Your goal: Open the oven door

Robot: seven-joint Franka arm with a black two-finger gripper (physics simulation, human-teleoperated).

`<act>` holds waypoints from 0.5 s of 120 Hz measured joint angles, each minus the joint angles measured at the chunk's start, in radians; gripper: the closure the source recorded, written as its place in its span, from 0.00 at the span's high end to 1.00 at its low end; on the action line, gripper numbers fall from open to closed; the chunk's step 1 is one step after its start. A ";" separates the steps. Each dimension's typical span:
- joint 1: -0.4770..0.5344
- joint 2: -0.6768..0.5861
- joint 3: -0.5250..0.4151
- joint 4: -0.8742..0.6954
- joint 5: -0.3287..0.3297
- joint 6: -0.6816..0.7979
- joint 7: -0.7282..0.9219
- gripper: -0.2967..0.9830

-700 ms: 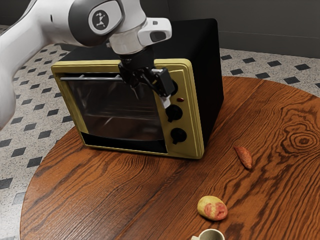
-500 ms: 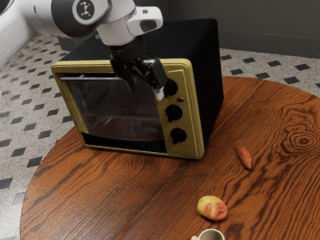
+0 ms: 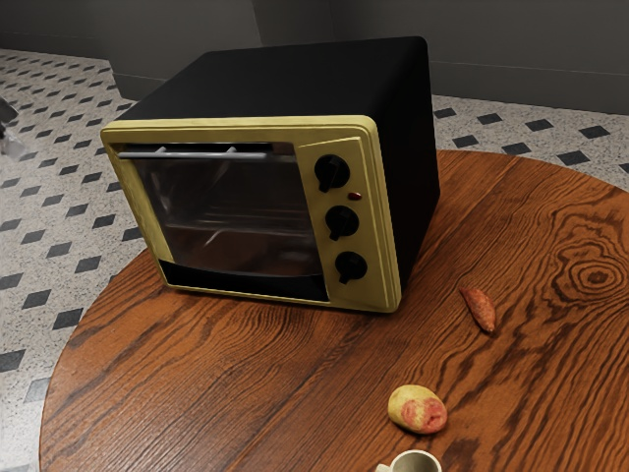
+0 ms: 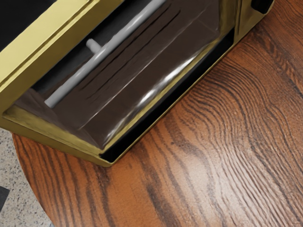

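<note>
Reaching just into the exterior view at its left edge, the hand [image 3: 9, 134] is well apart from the oven [image 3: 285, 84], and I cannot tell whether it is released or clenched. The oven sits on the round wooden worktop [image 3: 236, 374]. Its glass door [image 3: 221, 211] stands upright inside the yellow front frame [image 3: 236, 127], with the grey bar handle [image 3: 197, 154] running along the top. Whether a narrow gap has formed there I cannot tell. Three black knobs [image 3: 342, 221] line the panel beside the door, and a small red light [image 3: 355, 197] lies next to the top one. On the worktop, near the oven's dark side, lies a sweet potato [image 3: 480, 309]; farther from the oven lies a yellow and red potato [image 3: 417, 409], with a cup [image 3: 415, 460] near it. The wrist view looks down on the handle, the glass and one lower corner of the frame.
</note>
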 joint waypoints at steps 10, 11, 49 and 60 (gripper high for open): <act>0.000 0.046 0.023 -0.002 -0.046 0.054 0.136 0.77; -0.001 0.046 0.023 -0.003 -0.049 0.060 0.149 0.77; -0.007 0.037 0.012 -0.030 -0.075 0.212 0.518 0.77; -0.009 0.064 0.014 0.005 -0.073 0.186 0.598 0.77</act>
